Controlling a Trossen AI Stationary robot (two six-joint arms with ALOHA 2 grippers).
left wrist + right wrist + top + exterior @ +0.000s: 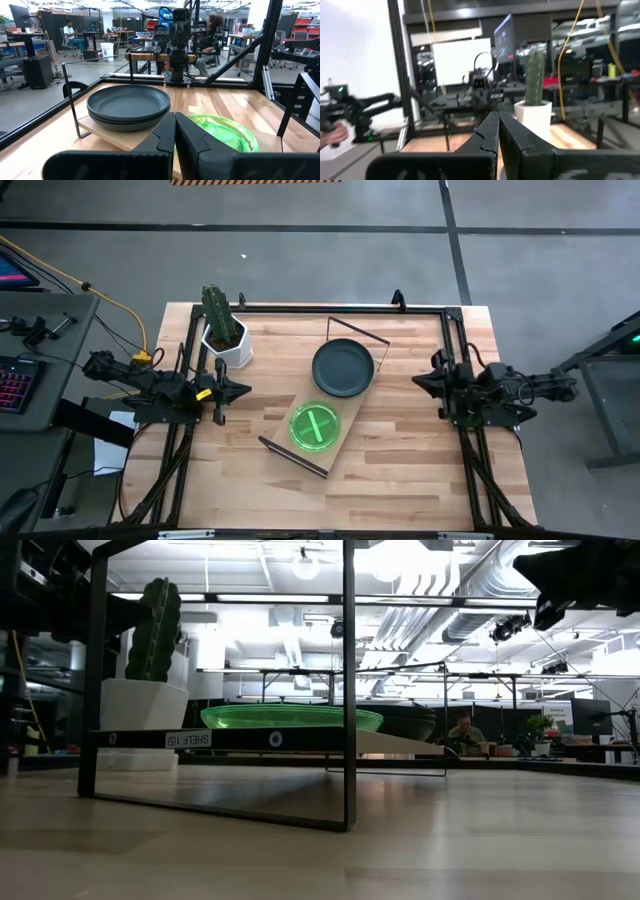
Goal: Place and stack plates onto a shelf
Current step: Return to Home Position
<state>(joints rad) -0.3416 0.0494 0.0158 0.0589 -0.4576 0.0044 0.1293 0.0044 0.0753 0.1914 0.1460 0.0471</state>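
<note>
Plates, dark: round shallow matte dark grey plates (pixel 343 367) stand stacked on the shelf end nearer the far edge of the surface. The left wrist view shows two rims, one nested in the other.
Plates, green: round translucent bright green plates (pixel 314 426) with a green cross mark lie on the other end of the shelf, just beside the dark stack. How many are stacked cannot be told.
Shelf: rectangular light-wood shelf (pixel 347 415) with thin black metal frame legs at both short ends. It stands askew near the middle of the surface.
Surface: light wood-plank surface (pixel 400 470) inside a black frame.
Left gripper: left gripper (pixel 243 390) hangs at the left side of the surface, near the pot and well apart from the shelf, and points toward the shelf. Its fingers (pixel 162 137) are pressed together and hold nothing.
Right gripper: right gripper (pixel 417 381) hangs at the right side of the surface, apart from the shelf, and points toward it. Its fingers (pixel 487 132) are pressed together and hold nothing.
Pot: white pot with a green cactus (pixel 226 340) stands on the surface near its far left corner, apart from the shelf.
Room: a person (pixel 70 31) sits at a desk beyond the surface.
</note>
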